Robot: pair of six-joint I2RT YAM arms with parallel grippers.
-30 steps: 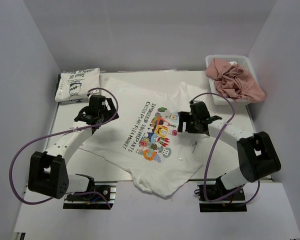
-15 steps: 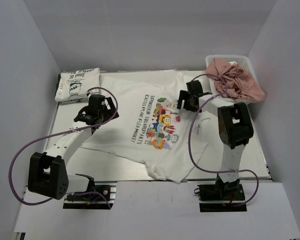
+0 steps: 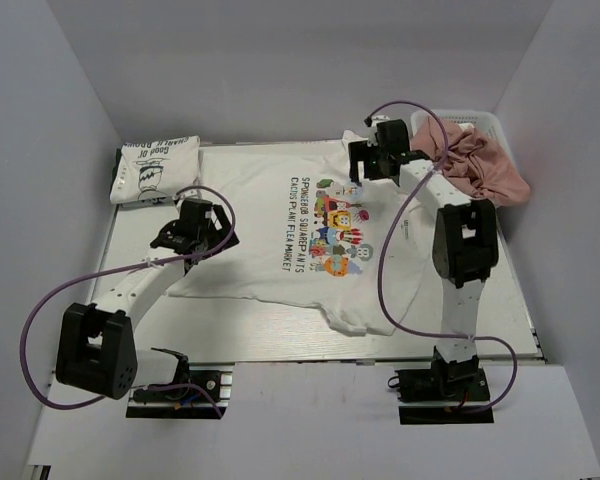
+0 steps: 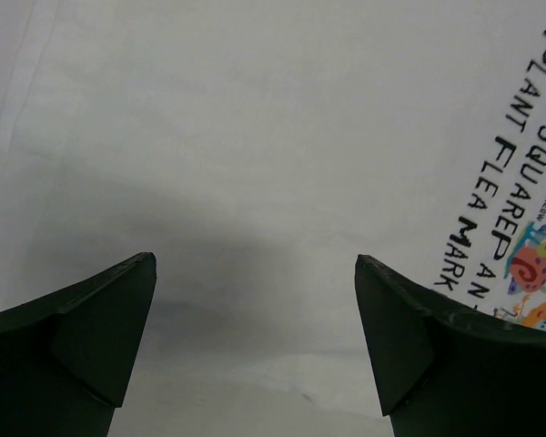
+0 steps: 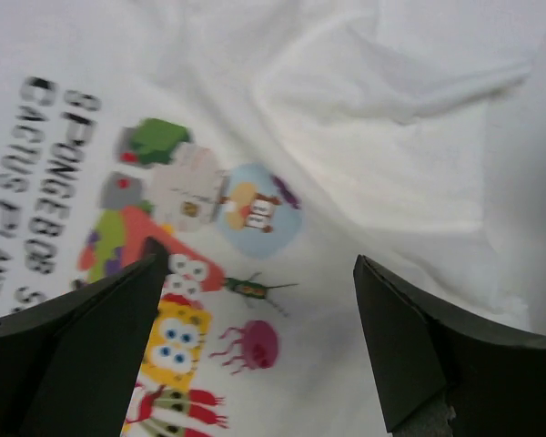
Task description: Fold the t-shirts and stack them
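A white t-shirt with a colourful cartoon print (image 3: 320, 225) lies spread face up across the middle of the table, rumpled at its near hem. A second white t-shirt with a black line-drawing (image 3: 155, 170) lies folded at the back left. My left gripper (image 3: 202, 228) is open and empty over the spread shirt's left part; the left wrist view shows plain white cloth (image 4: 255, 137) between its jaws (image 4: 255, 259). My right gripper (image 3: 364, 170) is open over the shirt's far right edge, with the print (image 5: 187, 282) and a cloth fold (image 5: 391, 109) under its jaws (image 5: 255, 259).
A white basket (image 3: 425, 122) at the back right holds a crumpled pink cloth (image 3: 475, 165). White walls enclose the table (image 3: 495, 300) on the left, back and right. The right arm's purple cable loops over the shirt's right side.
My right gripper has moved from the shirt's middle right toward the back edge. The printed shirt has shifted back with it, its near hem now on the table. The left arm stayed almost still.
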